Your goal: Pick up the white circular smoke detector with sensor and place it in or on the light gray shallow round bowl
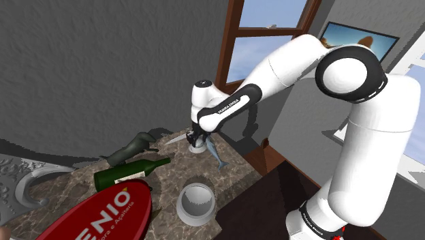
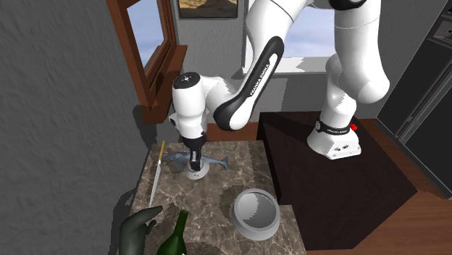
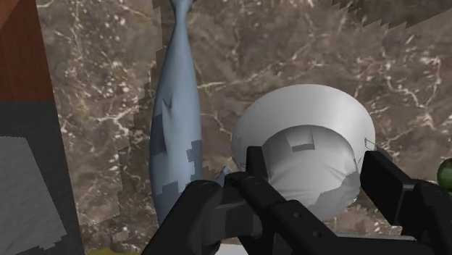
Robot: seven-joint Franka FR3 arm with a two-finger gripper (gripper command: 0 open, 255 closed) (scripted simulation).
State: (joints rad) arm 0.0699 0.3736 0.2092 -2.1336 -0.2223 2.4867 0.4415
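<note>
Shoulder view: detector [image 1: 198, 148], white and round, flat on the marble counter [image 1: 238, 178] beneath the gripper [image 1: 196, 141]. Blue fish [image 1: 219, 157] just beside it at 4 o'clock. Grey bowl [image 1: 196, 203] upright, near, at 6 o'clock. Green bottle [image 1: 129, 174] lying at 8 o'clock. Second exterior view: gripper [image 2: 193, 162] plumb over detector [image 2: 197, 172]. Bowl [image 2: 256, 214] at 5 o'clock. Knife [image 2: 155, 177] at 9 o'clock, apart. Wrist view: jaws narrowed to the raised middle of the detector [image 3: 304, 109], fingers [image 3: 255, 170] against its two sides, clasping it as far as can be judged. Its base rests on the counter, fish [image 3: 174, 138] alongside. Step in hand, by judgement: securing the grip, then lifting. The rounded cap may slip, so squeeze firmly before rising. Rise straight up so the rim clears the fish. Carry to the bowl and release centred over it.
</note>
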